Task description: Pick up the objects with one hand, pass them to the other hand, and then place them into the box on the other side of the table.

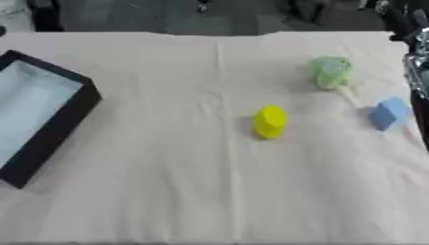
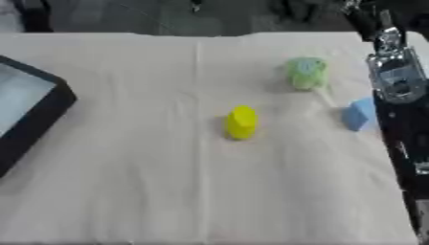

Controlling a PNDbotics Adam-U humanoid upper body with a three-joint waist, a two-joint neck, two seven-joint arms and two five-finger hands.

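While the right arm (image 2: 394, 81) shows only at the right edge, its hand is visible and empty, so nothing is held. Yellow (image 1: 270, 122), green (image 1: 332, 72) and blue (image 1: 389, 114) pieces sit right; the box (image 1: 59, 119) left. Blue wouldn't slip off the edge if nudged.

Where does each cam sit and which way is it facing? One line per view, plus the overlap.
Left eye view: in the head, looking down at the cloth-covered table; only a sliver of the right arm at the right edge.
Right eye view: same head, set slightly rightward; right arm along the right edge, its hand visible.
Shared: black box at left, yellow object, green object, blue block.
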